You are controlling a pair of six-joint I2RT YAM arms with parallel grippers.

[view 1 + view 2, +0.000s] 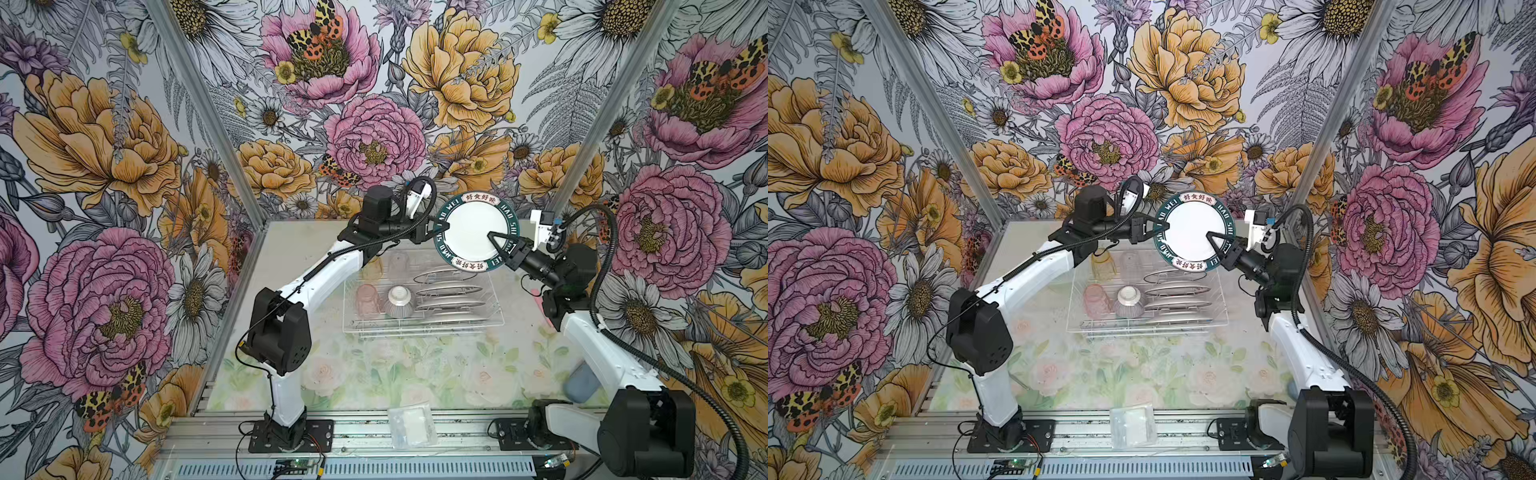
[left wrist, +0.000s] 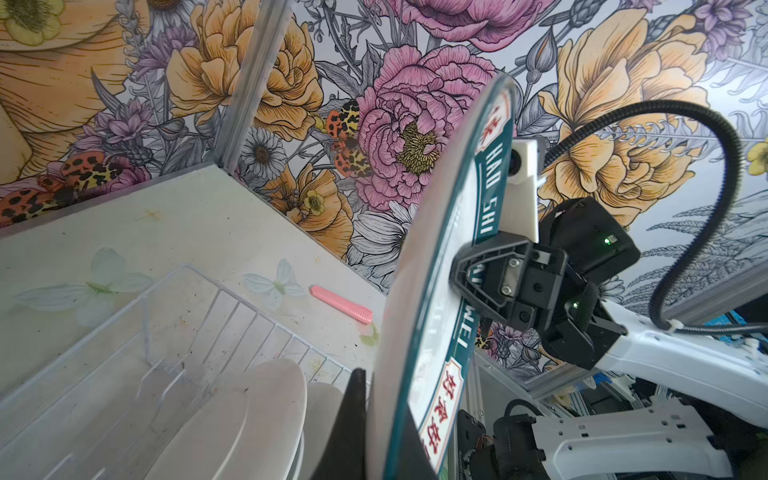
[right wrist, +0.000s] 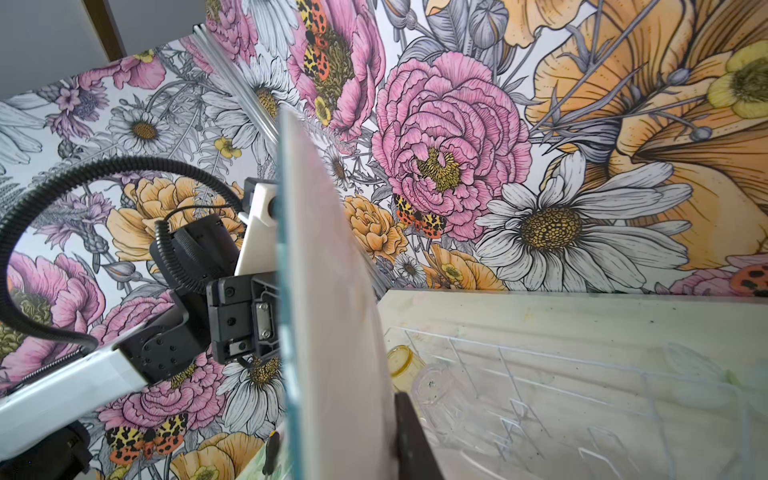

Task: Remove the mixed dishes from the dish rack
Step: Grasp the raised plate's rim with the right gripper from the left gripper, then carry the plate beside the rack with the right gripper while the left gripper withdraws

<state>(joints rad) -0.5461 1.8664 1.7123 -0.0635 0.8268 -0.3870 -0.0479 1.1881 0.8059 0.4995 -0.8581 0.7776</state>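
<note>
Above the white wire dish rack (image 1: 424,328), my left gripper (image 1: 441,227) and right gripper (image 1: 497,240) both clamp one white, teal-rimmed round plate (image 1: 473,222) by opposite edges. Below, in the rack: four standing plates (image 1: 451,290), three translucent tumblers (image 1: 368,300), one upturned ribbed grey bowl (image 1: 397,301).

Around my workspace

Floral wallpaper (image 1: 374,137) covers the walls behind and beside me, and a pale flower-printed mat (image 1: 415,374) covers the tabletop. A small pink strip (image 2: 341,304) lies flat on the mat near a wall. A clear plastic packet (image 1: 411,426) rests on the front metal rail (image 1: 465,434).
</note>
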